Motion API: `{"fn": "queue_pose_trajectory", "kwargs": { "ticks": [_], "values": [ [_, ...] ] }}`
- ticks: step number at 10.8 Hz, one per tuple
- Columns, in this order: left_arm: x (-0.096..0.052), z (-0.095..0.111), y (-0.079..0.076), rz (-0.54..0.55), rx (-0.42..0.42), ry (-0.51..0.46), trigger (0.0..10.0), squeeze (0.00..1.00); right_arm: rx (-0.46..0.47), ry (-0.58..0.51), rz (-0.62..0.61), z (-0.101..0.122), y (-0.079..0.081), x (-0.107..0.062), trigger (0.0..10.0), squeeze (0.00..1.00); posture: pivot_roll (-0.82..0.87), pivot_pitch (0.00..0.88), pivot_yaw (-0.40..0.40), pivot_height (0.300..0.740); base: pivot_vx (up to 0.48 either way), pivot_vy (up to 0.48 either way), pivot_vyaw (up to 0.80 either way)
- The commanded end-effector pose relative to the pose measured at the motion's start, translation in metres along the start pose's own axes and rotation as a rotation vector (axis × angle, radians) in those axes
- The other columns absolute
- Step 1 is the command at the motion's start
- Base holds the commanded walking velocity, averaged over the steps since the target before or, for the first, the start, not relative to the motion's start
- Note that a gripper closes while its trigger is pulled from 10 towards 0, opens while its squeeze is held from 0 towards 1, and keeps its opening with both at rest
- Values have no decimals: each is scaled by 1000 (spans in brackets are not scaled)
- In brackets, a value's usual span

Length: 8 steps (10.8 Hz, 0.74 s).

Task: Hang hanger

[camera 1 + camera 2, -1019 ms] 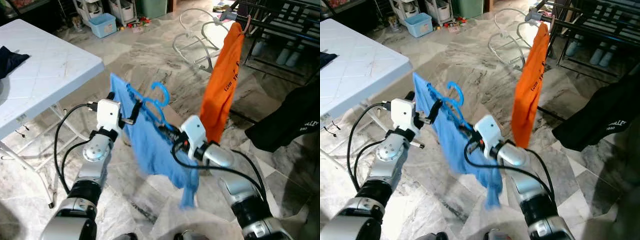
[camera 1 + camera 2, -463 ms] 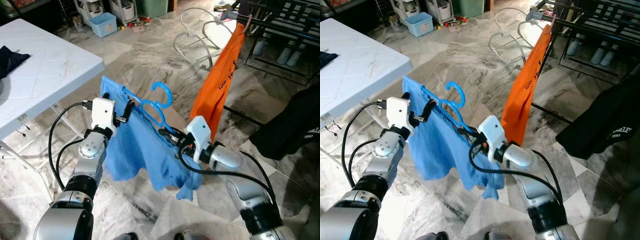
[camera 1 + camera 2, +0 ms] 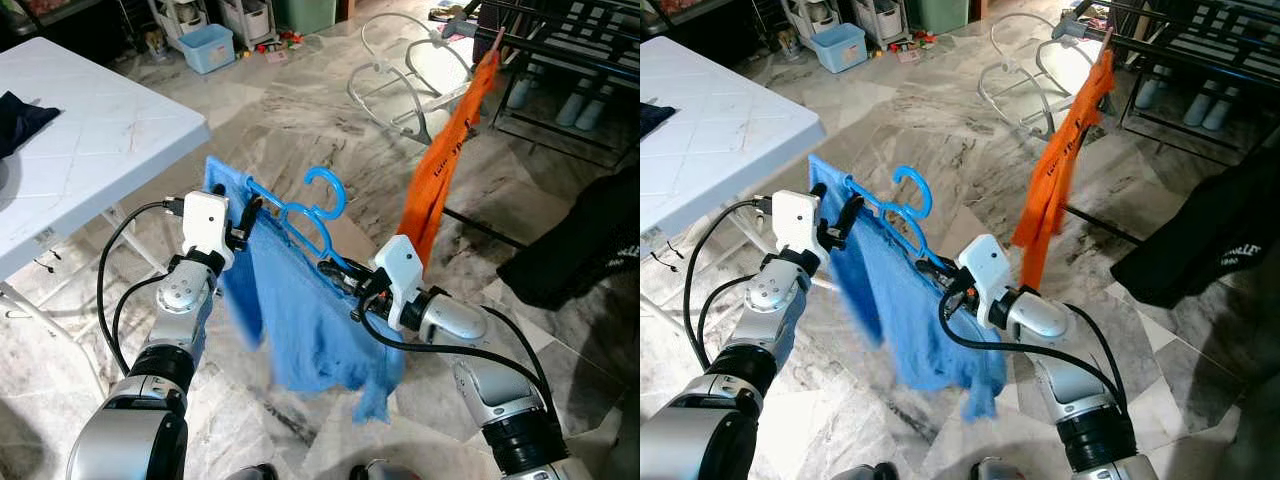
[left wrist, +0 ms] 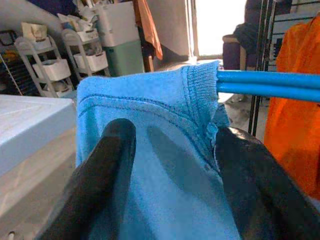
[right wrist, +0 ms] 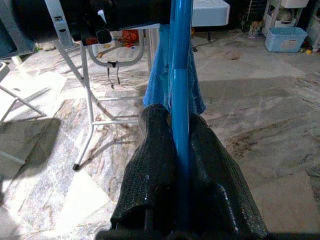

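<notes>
Little legible text from my head cameras. Orange garment (image 3: 447, 165) hanging at the rack: dark lettering runs down the cloth, twisted into the folds, too small for me to read. Black garment (image 3: 1200, 240) on my right: a line of white print near its lower edge, small; I cannot make out the letters with any confidence. Small tag under the edge of the white surface (image 3: 42, 237): printed marks, unreadable. Nothing readable on the blue cloth, the blue hanger, the storage boxes at the back, or in my wrist cameras.
</notes>
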<state>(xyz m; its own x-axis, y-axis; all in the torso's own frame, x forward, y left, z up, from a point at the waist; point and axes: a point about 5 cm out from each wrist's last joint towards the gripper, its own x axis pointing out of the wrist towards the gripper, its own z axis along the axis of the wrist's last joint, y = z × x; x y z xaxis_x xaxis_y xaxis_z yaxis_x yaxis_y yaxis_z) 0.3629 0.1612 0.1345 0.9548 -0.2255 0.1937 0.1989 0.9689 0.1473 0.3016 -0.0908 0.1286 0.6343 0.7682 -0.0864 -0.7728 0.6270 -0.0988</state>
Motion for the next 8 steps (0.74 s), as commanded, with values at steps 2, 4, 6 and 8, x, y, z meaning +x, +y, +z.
{"fn": "queue_pose_trajectory", "kwargs": {
  "ticks": [2, 4, 6, 8],
  "values": [
    [-1, 0, 9, 15, 2, 3, 0, 0, -6, -35, 8, 7, 2, 0, 10000, 0, -279, 135, 65, 740, 0, 0, 0],
    [-1, 0, 9, 10, -1, -1, 0, 0, -9, -24, 3, 4, 2, 0, 10000, 0, -280, 134, 64, 740, 0, 0, 0],
    [-1, 1, 7, -1, -8, -7, 0, 0, -32, 3, -18, 1, -2, -2, 10000, 0, -280, 136, 63, 740, 0, 0, 0],
    [1, 3, 9, 4, -4, -15, 0, 0, -68, 45, -22, -7, -1, -5, 10000, 0, -284, 138, 66, 740, 0, 0, 0]
  ]
}}
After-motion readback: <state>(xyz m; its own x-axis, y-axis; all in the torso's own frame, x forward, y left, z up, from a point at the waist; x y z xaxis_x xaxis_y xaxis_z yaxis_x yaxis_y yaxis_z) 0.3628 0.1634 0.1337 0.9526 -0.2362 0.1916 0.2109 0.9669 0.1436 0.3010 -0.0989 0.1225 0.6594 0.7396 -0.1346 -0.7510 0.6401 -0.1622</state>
